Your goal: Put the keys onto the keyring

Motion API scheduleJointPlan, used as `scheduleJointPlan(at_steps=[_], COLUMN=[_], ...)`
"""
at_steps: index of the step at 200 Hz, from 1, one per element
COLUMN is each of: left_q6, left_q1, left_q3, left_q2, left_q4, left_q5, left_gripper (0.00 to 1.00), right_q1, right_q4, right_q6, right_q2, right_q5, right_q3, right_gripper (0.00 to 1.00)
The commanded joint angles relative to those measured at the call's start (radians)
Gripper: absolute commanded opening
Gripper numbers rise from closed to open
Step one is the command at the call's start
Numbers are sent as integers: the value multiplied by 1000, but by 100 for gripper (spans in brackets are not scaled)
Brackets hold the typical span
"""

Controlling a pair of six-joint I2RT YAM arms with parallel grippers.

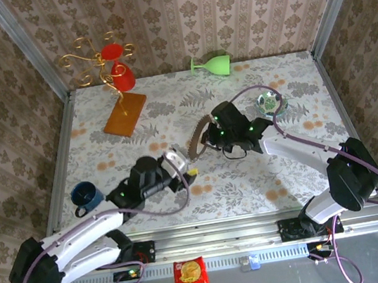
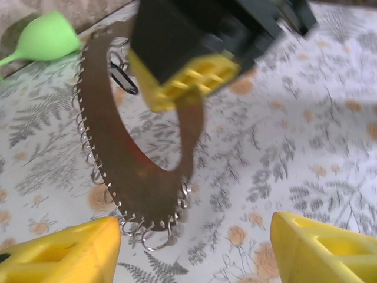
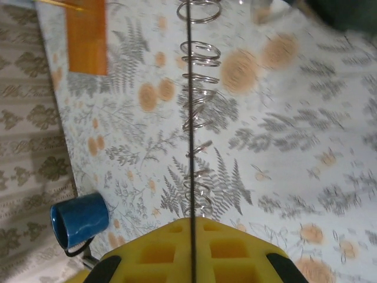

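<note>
Yellow fingertips [image 2: 59,256] of the left gripper [image 2: 191,253] sit at the bottom corners of its wrist view, spread wide with nothing between them, just below the keyring [image 2: 118,159]. That flat brown hoop, edged with small wire loops, stands upright off the table [image 1: 285,163], near its centre in the top view. The right gripper [image 1: 206,139] is clamped tight on the hoop's rim at about 1 o'clock. Its wrist camera sees the hoop edge-on as a thin line running up from the closed yellow fingers [image 3: 153,247]. A small black oval [image 2: 123,76] shows through the hole, too blurred to name. Around the table are a tipped green goblet [image 1: 211,63] at 12 o'clock, a green-patterned dish [image 1: 269,104] at 2 and a blue mug [image 1: 85,195] at 8.
</note>
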Motion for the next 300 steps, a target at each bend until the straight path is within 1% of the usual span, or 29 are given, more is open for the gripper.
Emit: scheduleJointPlan(at_steps=[1, 12, 30, 49, 61, 76, 100, 109, 118, 143, 189, 195, 204, 213, 222, 223, 227, 233, 236, 242, 244, 254, 257, 268, 272, 277, 285, 300], left_q6=[298, 360, 415, 446, 446, 446, 445, 446, 445, 442, 458, 462, 465, 469, 468, 468, 466, 457, 449, 430, 422, 375, 357, 302, 285, 268, 243, 172], left_q1=[-51, -68, -73, -73, -73, -72, -73, -72, -72, -73, -79, -80, -79, -79, -80, -81, -79, -77, -75, -69, -65, -42, -32, 5, 16, 31, 53, 115], left_q3=[-33, -27, -9, 3, 12, 21, 25, 25, 23, 13, -5, -9, -16, -22, -24, -25, -25, -26, -26, -26, -26, -24, -24, -22, -19, -15, -8, 6], left_q2=[18, 57, 115, 173, 199, 227, 259, 271, 284, 317, 323, 319, 314, 306, 299, 298, 293, 282, 278, 262, 256, 225, 214, 173, 158, 140, 109, 44], left_q4=[218, 246, 290, 344, 354, 355, 383, 391, 408, 471, 552, 561, 581, 592, 588, 588, 585, 579, 573, 559, 553, 513, 501, 448, 422, 393, 347, 257], left_q5=[-147, -183, -212, -228, -216, -219, -264, -284, -307, -337, -346, -352, -358, -362, -369, -369, -370, -370, -369, -365, -363, -338, -329, -283, -264, -244, -209, -110], left_gripper=[71, 72, 72, 72, 71, 66, 49, 44, 42, 32, 0, 0, 0, 0, 0, 0, 0, 0, 0, 0, 0, 0, 0, 0, 0, 0, 0, 0], right_q1=[6, 12, 22, 35, 41, 44, 52, 55, 58, 72, 75, 75, 74, 73, 67, 67, 63, 58, 54, 46, 43, 29, 23, 11, 5, -3, -17, -49], right_q4=[-52, -63, -88, -82, -87, -70, -48, -39, -26, 4, 62, 68, 77, 87, 90, 90, 91, 91, 89, 79, 77, 58, 46, 23, 18, 2, -28, -64], right_q6=[193, 239, 292, 340, 366, 385, 418, 428, 440, 472, 496, 496, 496, 492, 482, 482, 472, 462, 450, 434, 430, 389, 370, 326, 302, 271, 210, 36], right_q2=[-43, -46, -50, -54, -54, -59, -67, -70, -72, -69, -76, -77, -78, -78, -80, -80, -82, -84, -84, -84, -109, -134, -142, -169, -180, -196, -218, -261], right_q5=[2, 9, 15, 17, 16, 17, 8, 8, 4, -4, -6, -8, -12, -18, -27, -27, -31, -34, -36, -39, -40, -44, -43, -40, -40, -36, -31, -10], right_q3=[-13, -8, 11, 23, 33, 36, 36, 36, 36, 32, 8, 5, 0, -4, -6, -6, -8, -8, -7, -7, -7, -1, 2, 6, 5, 7, 12, 6], right_gripper=[0, 0, 0, 0, 0, 0, 0, 0, 0, 0, 0, 5, 8, 15, 27, 27, 34, 39, 43, 49, 51, 56, 59, 61, 65, 67, 68, 67])
